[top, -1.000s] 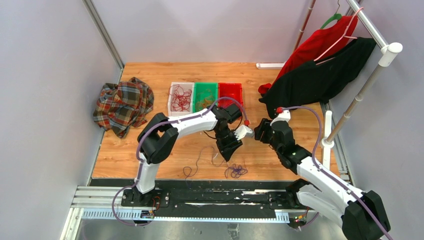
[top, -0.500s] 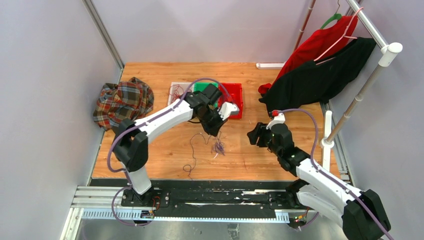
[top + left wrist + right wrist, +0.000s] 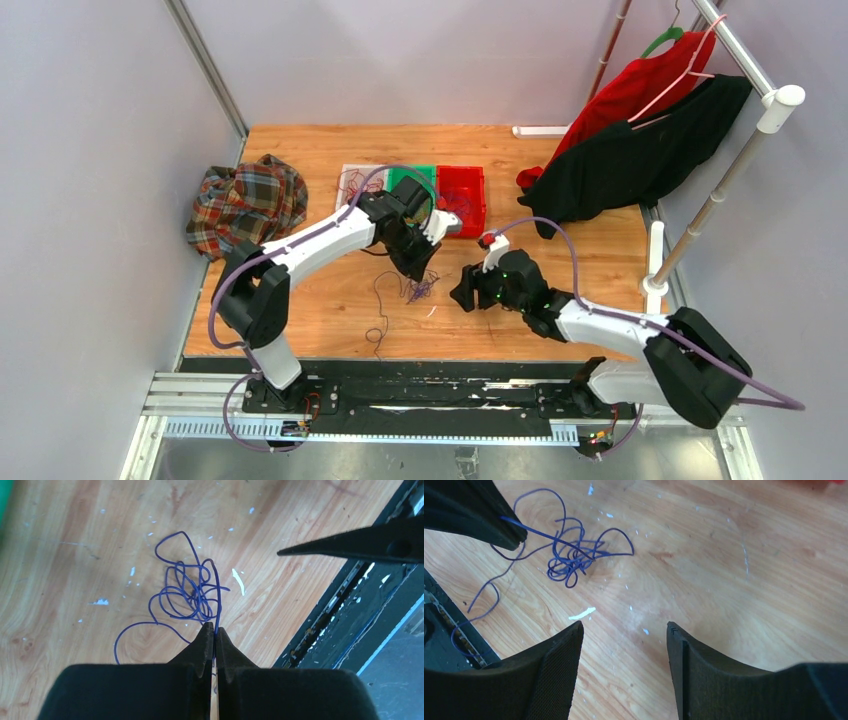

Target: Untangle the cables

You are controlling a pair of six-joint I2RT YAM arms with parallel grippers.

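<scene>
So the left pincer point(image 3: 216, 639) has its fingers pressed together on one strand of the thin dark purple wire cable point(image 3: 187, 592). The rest of that cable sits in a loopy knot on the wooden desk point(image 3: 330, 300), right under and just ahead of the fingertips. The pinched strand runs pretty much straight from the tips down into the knot, so that's the long axis to work with.

The right pincer point(image 3: 624, 640) is spread wide with nothing in it, hovering near the knot on its right side but not touching it. From its own camera the knot lies ahead and off to the left, with only bare wood in between. Since the left one is already holding on, I'd guess the right is the free one to grab a loop and pull away along that strand line.

The main thing in the way is the left pincer itself, hanging right over the knot. A loose purple tail point(image 3: 484, 597) trails toward the desk's near edge. The red plastic bin point(image 3: 465, 185) and green plastic bin point(image 3: 412, 174) are side by side, and the crumpled plaid shirt point(image 3: 245, 205) is well apart from them.
</scene>
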